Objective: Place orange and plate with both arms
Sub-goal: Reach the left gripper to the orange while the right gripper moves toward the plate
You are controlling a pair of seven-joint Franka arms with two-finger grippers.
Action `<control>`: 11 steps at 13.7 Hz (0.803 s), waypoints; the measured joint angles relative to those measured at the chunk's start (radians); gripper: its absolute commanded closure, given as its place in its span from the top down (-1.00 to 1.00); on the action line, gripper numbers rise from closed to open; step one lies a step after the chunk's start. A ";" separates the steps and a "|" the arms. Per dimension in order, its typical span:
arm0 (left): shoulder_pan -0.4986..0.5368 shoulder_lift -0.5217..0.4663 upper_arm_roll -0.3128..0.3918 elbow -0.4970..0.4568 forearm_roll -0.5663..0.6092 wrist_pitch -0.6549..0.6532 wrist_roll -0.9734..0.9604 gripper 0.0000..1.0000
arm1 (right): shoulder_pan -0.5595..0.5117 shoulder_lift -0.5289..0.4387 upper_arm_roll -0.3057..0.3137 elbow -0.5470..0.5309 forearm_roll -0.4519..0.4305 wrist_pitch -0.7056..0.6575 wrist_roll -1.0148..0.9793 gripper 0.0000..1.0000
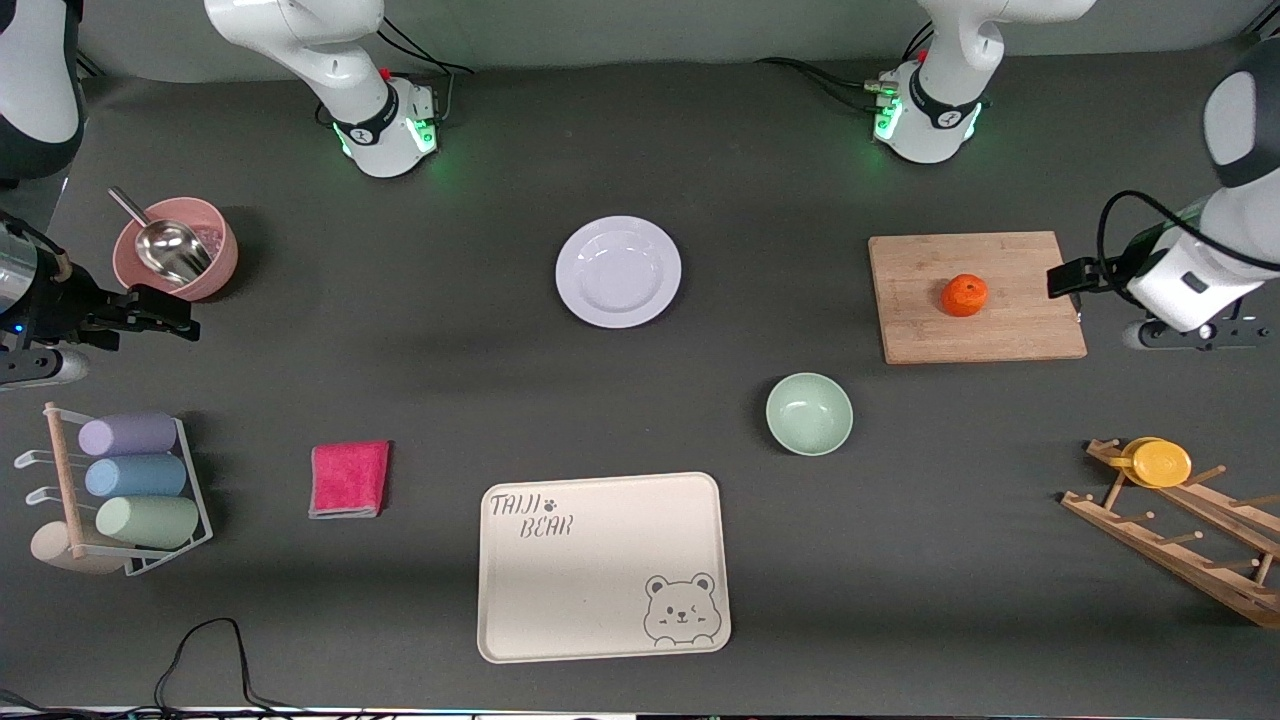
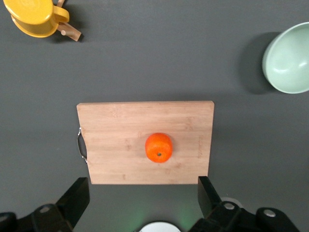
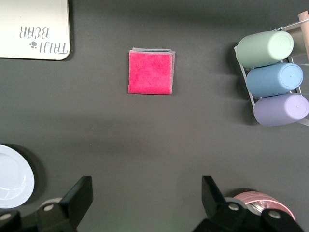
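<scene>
The orange [image 1: 964,295] sits on a wooden cutting board [image 1: 920,320] toward the left arm's end of the table; it also shows in the left wrist view [image 2: 159,147]. The pale lavender plate [image 1: 618,271] lies in the middle of the table, near the bases, and its edge shows in the right wrist view [image 3: 12,176]. My left gripper [image 1: 1068,278] hangs in the air beside the board's handle end, open and empty [image 2: 143,198]. My right gripper [image 1: 165,312] hangs in the air by the pink bowl, open and empty [image 3: 145,195].
A mint-green bowl [image 1: 809,413] and a cream bear tray [image 1: 603,565] lie nearer the camera. A pink cloth [image 1: 349,479], a rack of cups [image 1: 130,490] and a pink bowl with a scoop [image 1: 175,248] are at the right arm's end. A wooden rack with a yellow cup [image 1: 1160,463] is at the left arm's end.
</scene>
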 measured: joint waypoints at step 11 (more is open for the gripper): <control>0.001 -0.057 0.003 -0.565 0.006 0.643 -0.019 1.00 | 0.102 -0.349 0.003 -0.358 0.000 0.046 0.190 1.00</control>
